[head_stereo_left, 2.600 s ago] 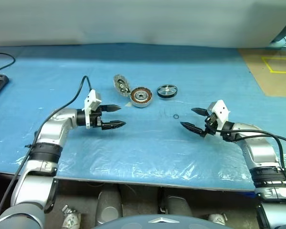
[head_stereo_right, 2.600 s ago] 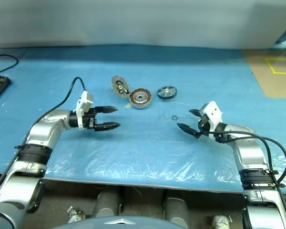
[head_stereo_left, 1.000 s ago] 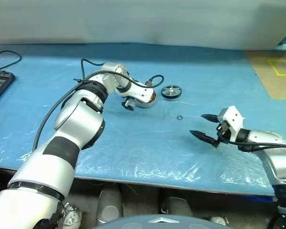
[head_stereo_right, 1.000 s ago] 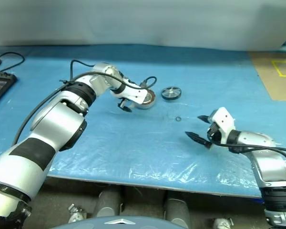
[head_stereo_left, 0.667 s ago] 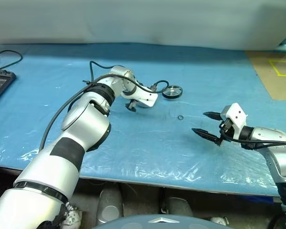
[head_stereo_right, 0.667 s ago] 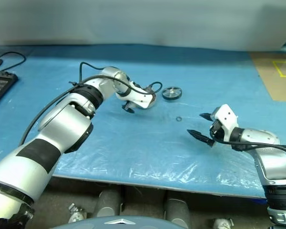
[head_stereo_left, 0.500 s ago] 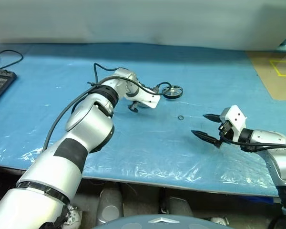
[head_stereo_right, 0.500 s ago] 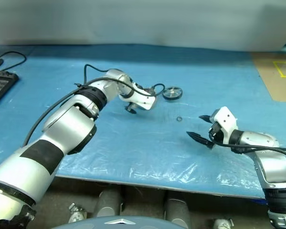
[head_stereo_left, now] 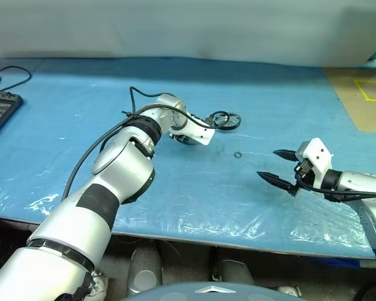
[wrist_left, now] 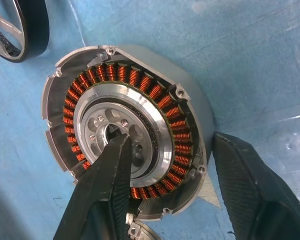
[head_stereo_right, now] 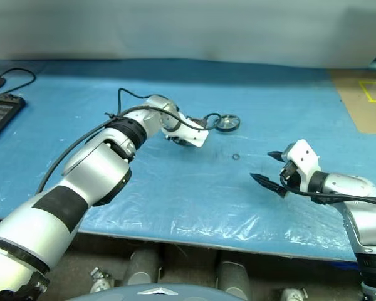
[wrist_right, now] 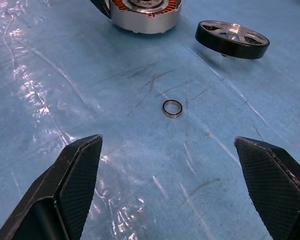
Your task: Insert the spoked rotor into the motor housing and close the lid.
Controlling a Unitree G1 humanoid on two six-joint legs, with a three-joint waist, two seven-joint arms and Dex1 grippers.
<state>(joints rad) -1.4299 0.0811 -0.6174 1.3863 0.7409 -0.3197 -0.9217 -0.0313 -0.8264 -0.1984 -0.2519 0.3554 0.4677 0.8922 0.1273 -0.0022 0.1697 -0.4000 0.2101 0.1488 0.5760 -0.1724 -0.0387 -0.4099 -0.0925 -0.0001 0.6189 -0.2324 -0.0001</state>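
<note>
Left gripper (wrist_left: 170,190) now astride motor housing (wrist_left: 127,135)

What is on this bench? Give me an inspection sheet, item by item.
Surface: blue sheet with clear film along the front edge.
Job's things: motor housing open, windings showing; spoked rotor on the sheet beside it, not inserted; lid, a sliver at the housing's edge.
Clutter: small ring lying loose; dark device at far left.
Grippers: left gripper fingers apart, one over the hub, one outside the wall; right gripper open, empty, above the sheet.
Cables: black cable along the left arm; another at the device.
Surroundings: brown board with yellow tape.
</note>
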